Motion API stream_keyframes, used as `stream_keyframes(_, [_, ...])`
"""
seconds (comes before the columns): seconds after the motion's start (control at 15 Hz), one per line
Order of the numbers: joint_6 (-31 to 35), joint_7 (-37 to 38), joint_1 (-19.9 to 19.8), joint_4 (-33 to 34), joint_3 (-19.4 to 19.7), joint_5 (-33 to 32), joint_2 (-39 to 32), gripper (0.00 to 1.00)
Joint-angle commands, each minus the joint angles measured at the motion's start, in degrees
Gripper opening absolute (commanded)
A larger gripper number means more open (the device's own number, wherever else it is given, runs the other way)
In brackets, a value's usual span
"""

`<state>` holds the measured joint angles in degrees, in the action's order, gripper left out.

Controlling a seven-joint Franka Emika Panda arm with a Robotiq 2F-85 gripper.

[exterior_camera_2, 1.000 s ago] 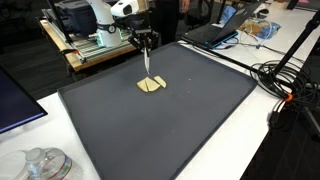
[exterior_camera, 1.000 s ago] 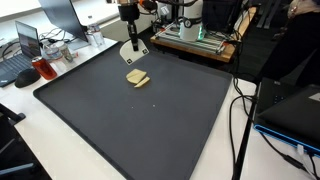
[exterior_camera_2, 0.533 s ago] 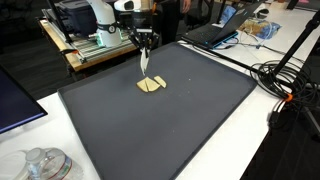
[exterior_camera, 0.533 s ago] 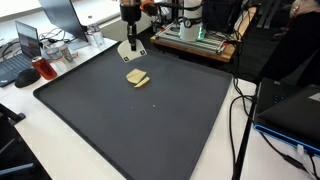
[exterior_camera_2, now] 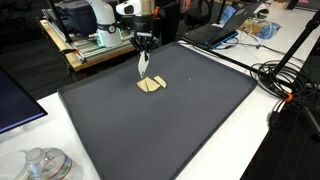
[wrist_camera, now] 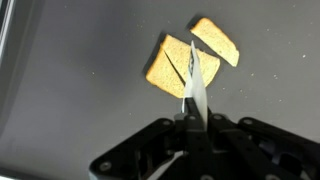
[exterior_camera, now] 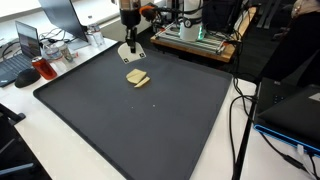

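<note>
My gripper [exterior_camera: 129,27] [exterior_camera_2: 144,44] [wrist_camera: 196,128] is shut on a thin white blade-like tool [exterior_camera: 133,50] [exterior_camera_2: 144,68] [wrist_camera: 197,85] that hangs down from the jaws. It hovers above the far part of a large dark mat [exterior_camera: 150,120] [exterior_camera_2: 170,130]. Just beyond the tool's tip lie tan flat pieces [exterior_camera: 137,78] [exterior_camera_2: 150,85], like cut bread or sponge. In the wrist view the bigger piece [wrist_camera: 170,68] shows a slit through it, and a smaller piece [wrist_camera: 216,40] lies apart beside it. The tool's tip is above the bigger piece.
A red can [exterior_camera: 40,68] and laptops [exterior_camera: 22,60] stand beside the mat. A machine on a wooden base [exterior_camera: 195,38] [exterior_camera_2: 95,45] stands behind it. Cables [exterior_camera_2: 285,85] run along one side. A clear bottle [exterior_camera_2: 42,165] sits near a mat corner.
My gripper has come down slightly with the white tool, whose tip is now a little closer to the tan pieces. The pieces have not moved.
</note>
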<state>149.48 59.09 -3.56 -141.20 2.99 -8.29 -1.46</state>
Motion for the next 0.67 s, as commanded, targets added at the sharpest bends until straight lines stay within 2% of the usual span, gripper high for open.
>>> stream_keyframes(0.0, [-2.89, 15.27, 1.44, 4.13, 1.17, -8.34, -5.58, 0.01])
stream_keyframes(0.2, [-4.33, 21.98, 3.53, 4.95, 1.66, -9.89, -7.96, 0.01])
stream_keyframes(0.4, [-2.82, 34.2, 7.07, 4.97, 3.26, -16.26, -9.3, 0.01])
stream_keyframes(0.6, [-3.81, 47.73, 10.09, 6.17, 5.74, -27.11, -9.94, 0.01])
